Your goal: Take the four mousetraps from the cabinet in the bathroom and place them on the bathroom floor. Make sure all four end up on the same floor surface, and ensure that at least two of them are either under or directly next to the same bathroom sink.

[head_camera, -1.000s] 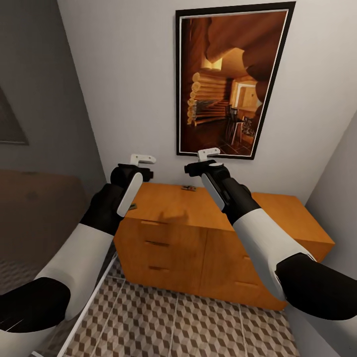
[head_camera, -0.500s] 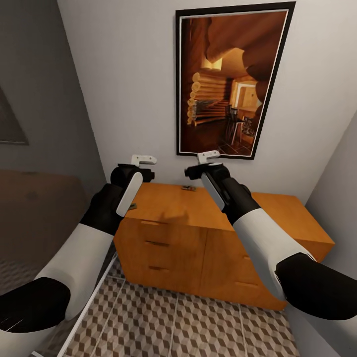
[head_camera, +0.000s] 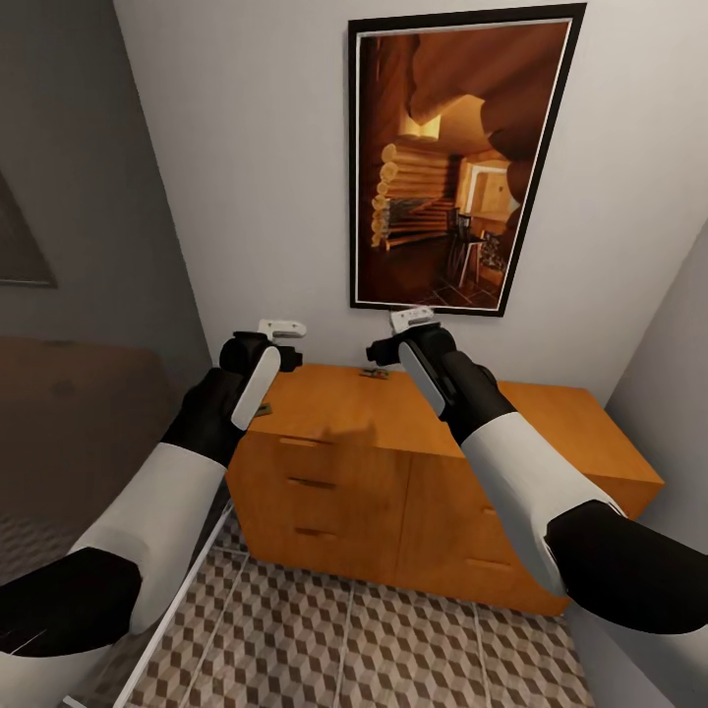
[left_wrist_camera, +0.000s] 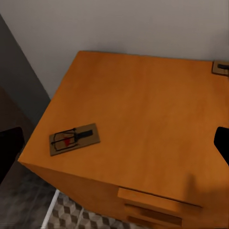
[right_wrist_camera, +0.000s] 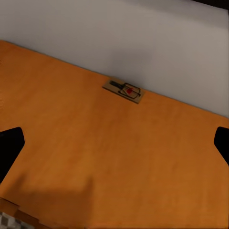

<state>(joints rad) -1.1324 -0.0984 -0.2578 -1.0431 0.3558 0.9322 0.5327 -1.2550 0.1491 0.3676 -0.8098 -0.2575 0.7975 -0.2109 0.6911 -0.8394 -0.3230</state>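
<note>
The orange-brown cabinet (head_camera: pixel 393 442) stands against the white wall, with the cube-patterned bathroom floor (head_camera: pixel 344 639) in front of it. One mousetrap (head_camera: pixel 374 374) lies on its top near the wall, seen closer in the right wrist view (right_wrist_camera: pixel 123 90). A second mousetrap (left_wrist_camera: pixel 75 139) lies by the top's front left corner, and the far one (left_wrist_camera: pixel 221 67) sits at that picture's edge. My left gripper (head_camera: pixel 280 349) hovers open above the left end of the top. My right gripper (head_camera: pixel 388 344) hovers open over the middle, short of the far trap. The sink is out of view.
A large framed picture (head_camera: pixel 457 157) hangs above the cabinet. A grey wall (head_camera: pixel 88 197) closes the left side and another wall (head_camera: pixel 678 374) the right. A white rail (head_camera: pixel 177 600) runs along the floor beside the cabinet's left end.
Both grippers have sunk a little toward the cabinet top. The traps have not moved.
</note>
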